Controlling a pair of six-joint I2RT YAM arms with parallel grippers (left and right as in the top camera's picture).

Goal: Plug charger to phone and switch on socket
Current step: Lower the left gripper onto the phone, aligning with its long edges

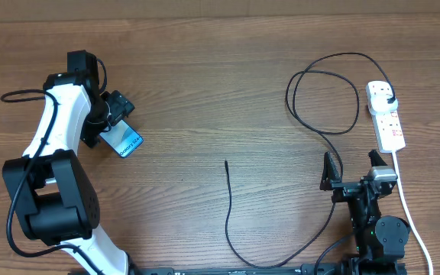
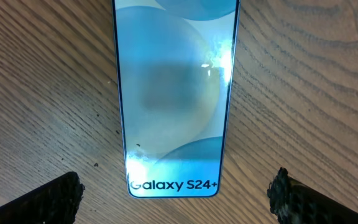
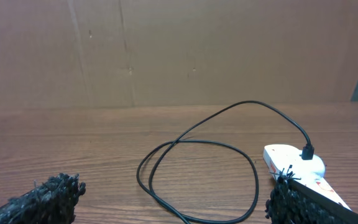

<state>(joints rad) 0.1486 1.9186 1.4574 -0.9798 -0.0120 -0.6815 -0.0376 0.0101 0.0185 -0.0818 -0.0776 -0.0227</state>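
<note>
The phone (image 1: 125, 142) lies flat on the wood table at the left, its blue screen up; the left wrist view shows it (image 2: 173, 93) with "Galaxy S24+" text. My left gripper (image 1: 113, 114) hovers over the phone's far end, open, its fingers wide on either side of the phone (image 2: 176, 196). The charger cable (image 1: 323, 137) loops from its black plug in the white socket strip (image 1: 386, 116) down to a free tip (image 1: 226, 163) mid-table. My right gripper (image 1: 351, 174) is open and empty near the front right, facing the cable loop (image 3: 197, 168) and socket (image 3: 291, 162).
The socket's thick white cord (image 1: 407, 206) runs down the right side toward the table's front edge. A brown cardboard wall (image 3: 179, 50) stands behind the table. The cable slack curves along the front edge (image 1: 281, 260).
</note>
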